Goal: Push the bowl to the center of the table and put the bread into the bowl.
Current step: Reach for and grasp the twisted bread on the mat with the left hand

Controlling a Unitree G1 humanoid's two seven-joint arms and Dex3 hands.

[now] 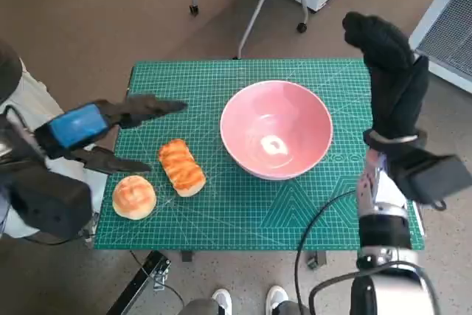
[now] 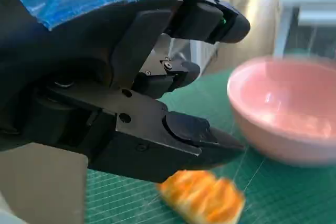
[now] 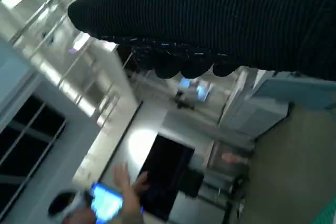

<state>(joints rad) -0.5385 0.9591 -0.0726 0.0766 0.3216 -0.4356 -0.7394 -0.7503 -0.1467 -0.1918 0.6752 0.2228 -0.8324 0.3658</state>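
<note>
Bowl positioned near centre; bread transfer not yet done.

You will find the pink bowl [image 1: 276, 130] near the middle of the counter [image 1: 324, 208], empty. The long bread [image 1: 181, 167] lies on the mat beside it, with a round bun [image 1: 134, 196] nearby. Your left hand [image 1: 99, 134] hovers above the bread, fingers [image 2: 181, 129] apart, holding nothing. Your right hand [image 1: 389, 64] is raised beside the bowl; its finger state cannot be determined.

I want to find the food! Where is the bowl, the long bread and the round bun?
bowl [image 1: 243, 112]: head view, on its inner wall.
long bread [image 1: 181, 167]: head view, its middle.
round bun [image 1: 134, 196]: head view, its top.
</note>
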